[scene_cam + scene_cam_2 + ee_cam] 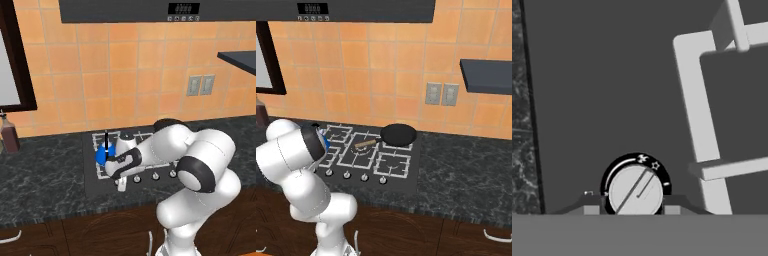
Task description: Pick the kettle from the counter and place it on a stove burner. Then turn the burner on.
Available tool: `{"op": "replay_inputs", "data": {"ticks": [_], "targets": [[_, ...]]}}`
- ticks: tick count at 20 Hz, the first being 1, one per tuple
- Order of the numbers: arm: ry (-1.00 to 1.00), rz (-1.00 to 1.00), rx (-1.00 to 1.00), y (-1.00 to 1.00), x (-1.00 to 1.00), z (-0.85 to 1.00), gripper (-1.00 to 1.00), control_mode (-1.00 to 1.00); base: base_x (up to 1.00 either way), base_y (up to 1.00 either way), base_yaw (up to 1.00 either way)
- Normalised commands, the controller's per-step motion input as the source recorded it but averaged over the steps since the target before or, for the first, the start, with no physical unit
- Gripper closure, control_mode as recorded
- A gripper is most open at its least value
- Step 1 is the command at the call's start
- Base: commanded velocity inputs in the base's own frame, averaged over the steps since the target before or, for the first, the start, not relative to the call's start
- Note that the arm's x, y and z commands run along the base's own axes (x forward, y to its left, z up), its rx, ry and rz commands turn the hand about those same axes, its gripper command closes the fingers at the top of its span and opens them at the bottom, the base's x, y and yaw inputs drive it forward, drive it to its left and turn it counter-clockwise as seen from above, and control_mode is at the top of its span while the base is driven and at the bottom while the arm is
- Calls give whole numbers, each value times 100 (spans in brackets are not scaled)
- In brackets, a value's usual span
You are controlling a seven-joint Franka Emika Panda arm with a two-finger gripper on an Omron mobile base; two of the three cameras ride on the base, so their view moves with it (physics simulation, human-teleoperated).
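Note:
The blue kettle (101,154) with its thin black handle stands upright on the small front-left stove burner (103,173), partly hidden behind my forearm; a sliver of blue kettle (326,142) shows past my arm. My gripper (120,185) points down at the cooktop's front edge. In the hand view my gripper (632,209) has its fingertips (592,208) on both sides of a round white knob (635,192), shut on it. The knob's pointer line stands diagonal. A bar of the burner grate (699,115) runs just beyond the knob.
Other knobs (155,176) line the black cooktop (90,187) to the right. A black pan (398,134) sits on the back right grate, its wooden handle over the centre grate. A brown bottle (9,134) stands on the counter (40,175) at far left.

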Motion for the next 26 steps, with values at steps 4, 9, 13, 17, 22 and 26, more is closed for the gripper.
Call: {"op": "replay_inputs", "data": {"ticks": [4,9,13,17,22,26], "targets": [[-15,3,0,-27,-16,1,-100,-100,0,0,0],[-16,4,1,-25,0,28,-100,-100,0,0,0],[-16,3,2,-28,-1,46,-100,-100,0,0,0],[-16,1,1,-26,-31,47,-100,-100,0,0,0],[-19,0,1,-30,-46,47,-100,-100,0,0,0],[-26,1,0,-26,-38,37,-100,-100,0,0,0]]}}
